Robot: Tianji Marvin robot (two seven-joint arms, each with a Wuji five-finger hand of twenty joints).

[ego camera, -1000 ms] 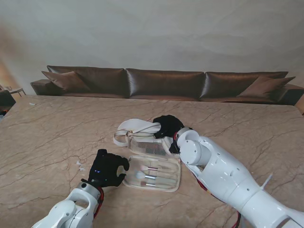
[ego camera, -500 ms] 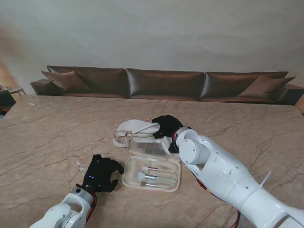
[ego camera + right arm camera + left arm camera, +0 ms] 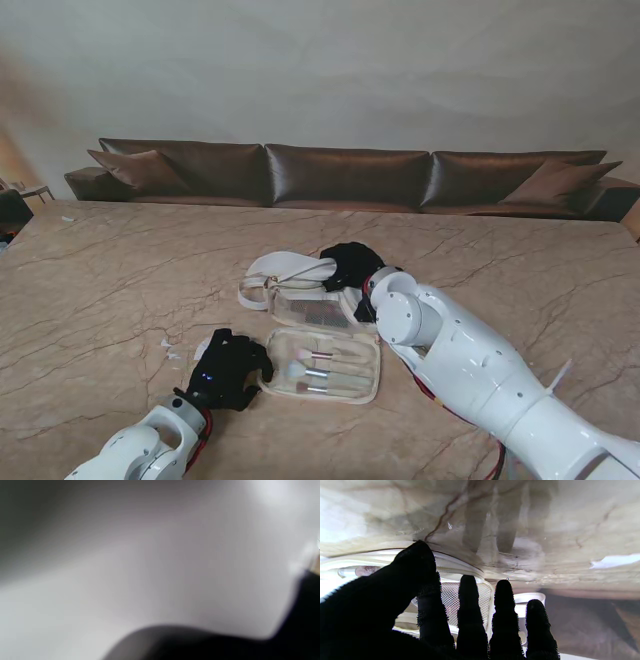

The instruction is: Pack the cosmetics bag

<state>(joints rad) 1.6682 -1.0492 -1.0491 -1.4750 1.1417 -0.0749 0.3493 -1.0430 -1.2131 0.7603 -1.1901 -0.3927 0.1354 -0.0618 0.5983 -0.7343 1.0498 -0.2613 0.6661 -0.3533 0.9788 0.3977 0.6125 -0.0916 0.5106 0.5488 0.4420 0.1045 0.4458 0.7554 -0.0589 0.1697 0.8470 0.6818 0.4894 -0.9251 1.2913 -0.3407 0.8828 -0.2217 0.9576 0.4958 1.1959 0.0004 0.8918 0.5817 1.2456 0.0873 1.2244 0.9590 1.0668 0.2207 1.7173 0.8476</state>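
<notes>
1. the marble table [image 3: 110, 270] fills the lower part of the frame.
2. the cosmetics bag [image 3: 320, 362] lies open at lower centre.
3. my right hand [image 3: 350, 268] rests on its far half; i cannot tell its grip.
4. my left hand [image 3: 228, 370], empty with fingers spread, has come back to the near flap's edge; i'd get the fingers under it and fold it slowly.

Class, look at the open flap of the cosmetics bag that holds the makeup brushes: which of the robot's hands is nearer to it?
Left. The left hand is at the brush flap's left edge; the right hand is farther from me, past the bag's other half.

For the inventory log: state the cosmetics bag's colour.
Cream-white cosmetics bag, clearest in the stand view.
</notes>
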